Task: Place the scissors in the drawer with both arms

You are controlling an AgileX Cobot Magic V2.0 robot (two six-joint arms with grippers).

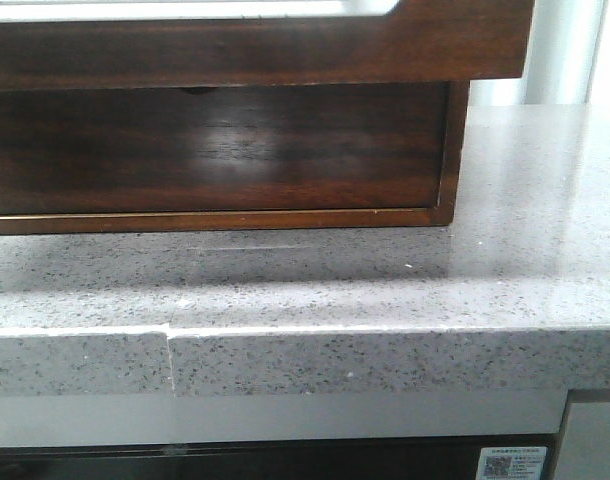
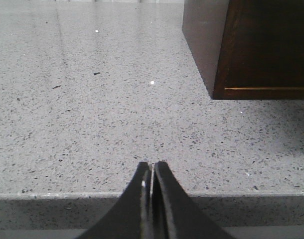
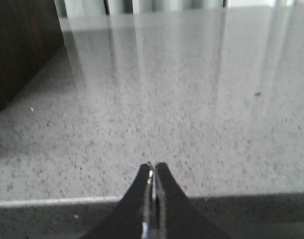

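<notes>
Left pincer [image 2: 152, 172] closed, empty, at tabletop [image 2: 92, 124] edge; wooden drawer unit [image 2: 251, 50] ahead, to one side; right pincer [image 3: 153, 172] likewise closed; scissors unseen, stage unclear; drawer front [image 1: 215, 150] looks pulled out.

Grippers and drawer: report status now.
Left gripper shut, empty, at counter edge. Right gripper shut, empty, likewise. Wooden drawer unit on granite counter, drawer open. Nothing in the way.

Dark wooden drawer [image 1: 215, 150] sits open on countertop.
</notes>
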